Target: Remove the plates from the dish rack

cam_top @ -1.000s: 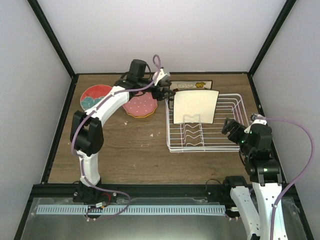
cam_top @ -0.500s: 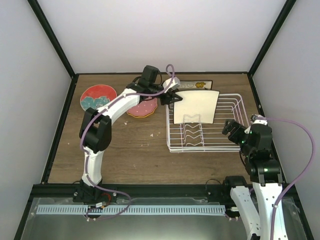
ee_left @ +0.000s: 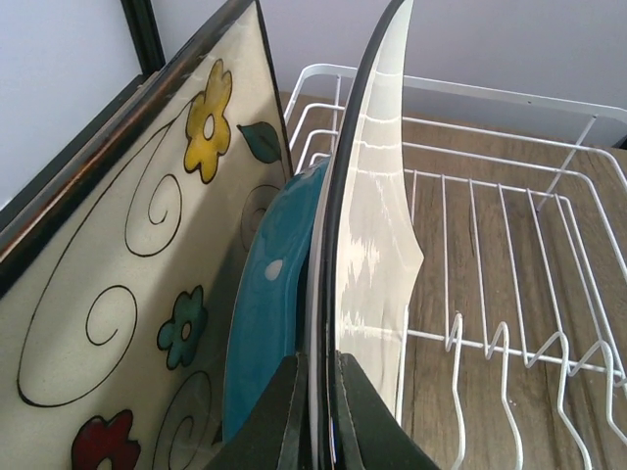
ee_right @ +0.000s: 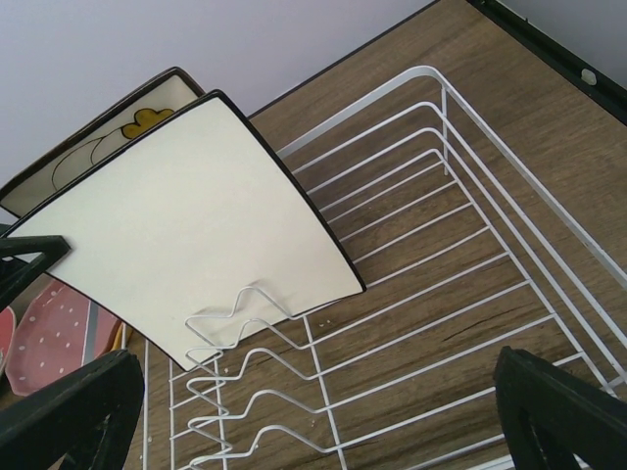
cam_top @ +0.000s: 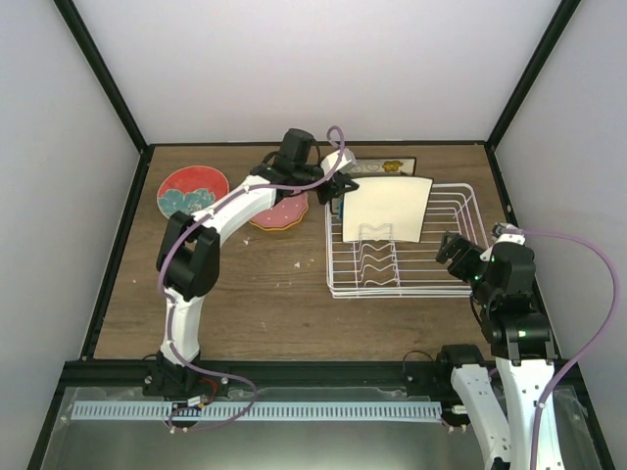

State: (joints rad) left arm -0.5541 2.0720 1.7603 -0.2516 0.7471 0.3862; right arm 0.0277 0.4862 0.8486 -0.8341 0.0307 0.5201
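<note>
1. dish rack (cam_top: 446, 284) sits on the table (cam_top: 255, 294), right of centre. three plates stand on edge at its far-left end.
2. plain cream plate (ee_right: 196, 225), thin dark rim, is upright in the wavy dividers and is the nearest of the three. a wire loop crosses its lower edge.
3. left hand (ee_left: 318, 416) is clamped on that plate's left rim, one finger on each face. only the fingertips (ee_left: 279, 426) show at the bottom of the left wrist view; the rest is cut off.
4. blue plate (ee_left: 265, 313) is wedged between the cream plate and the floral plate (ee_left: 127, 284). only a crescent with one pale dot shows; the rest is hidden.
5. floral plate is farthest back and tilted. from above only its top strip clears the cream plate; cannot tell whether its foot is inside the rack.
6. right hand (ee_right: 318, 392) has its fingers wide apart and holds nothing, over the rack's near-right part. only two dark finger stubs show at the frame corners.
7. left of the rack, flat on the table: red-and-teal plate (cam_top: 191, 189), well apart; pink dotted plate (cam_top: 284, 211), partly covered by the left arm, lying on the orange plate (cam_top: 266, 226), which shows as a rim sliver only.
</note>
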